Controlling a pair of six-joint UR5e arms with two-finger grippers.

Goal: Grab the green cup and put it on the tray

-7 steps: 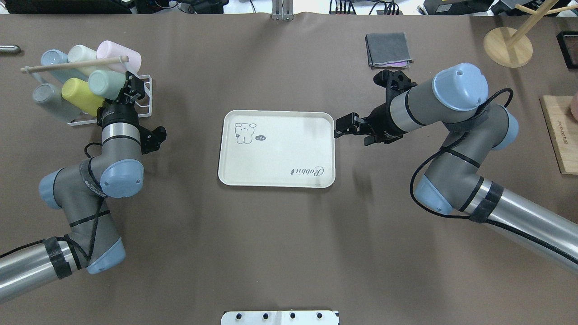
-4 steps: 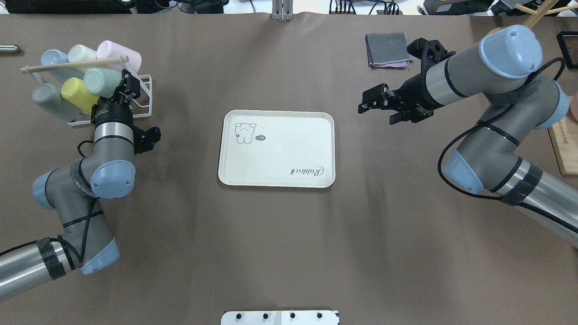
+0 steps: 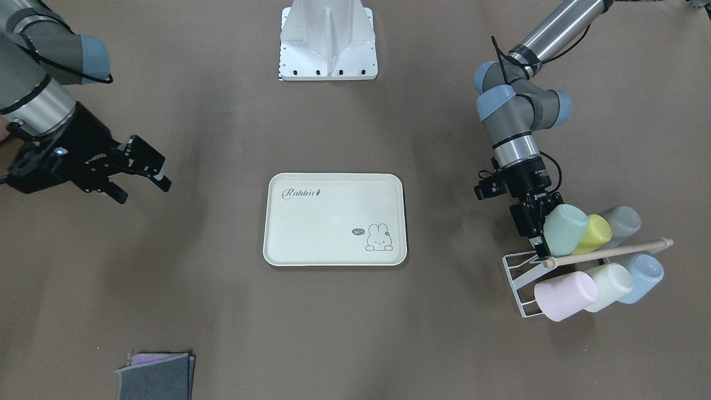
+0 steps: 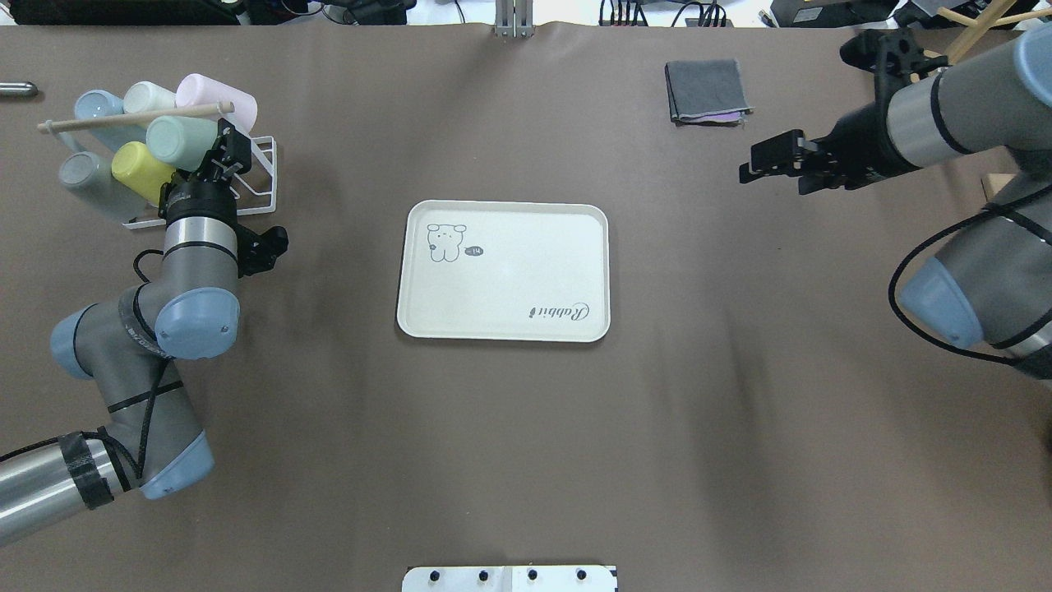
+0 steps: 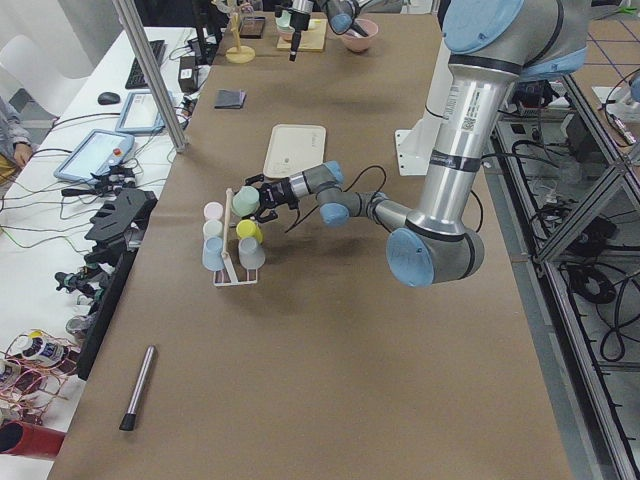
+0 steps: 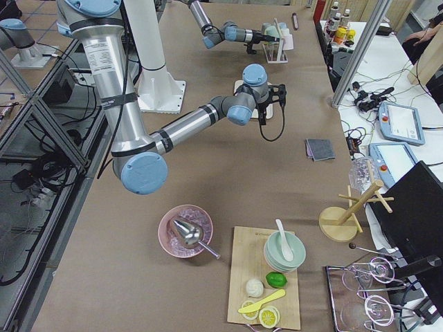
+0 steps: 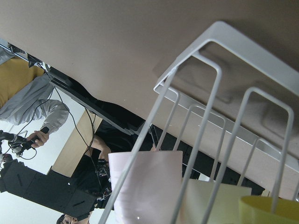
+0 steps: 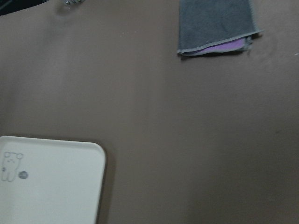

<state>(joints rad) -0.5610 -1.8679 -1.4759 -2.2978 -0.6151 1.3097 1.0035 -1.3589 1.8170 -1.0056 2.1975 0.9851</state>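
Observation:
The green cup [image 4: 175, 140] lies on its side above the white wire rack [image 4: 261, 174], next to a yellow-green cup [image 4: 136, 164]. My left gripper [image 4: 217, 158] is shut on the cup's rim. In the front-facing view the green cup [image 3: 565, 229] sits raised at the left gripper [image 3: 536, 233]. The cream tray [image 4: 509, 263] with the bunny drawing lies bare mid-table; it also shows in the front-facing view [image 3: 328, 222]. My right gripper [image 4: 749, 168] is open and empty, far right of the tray.
The rack also holds pink [image 4: 209, 94], cream [image 4: 148, 97], blue [image 4: 94, 107] and grey [image 4: 78, 177] cups under a wooden rod [image 4: 131, 117]. A folded grey cloth [image 4: 707, 90] lies at the back right. The robot's base plate [image 4: 509, 578] is at the near edge.
My right arm has drawn back from the tray's right edge to the far right. My left gripper has moved up a little with the green cup.

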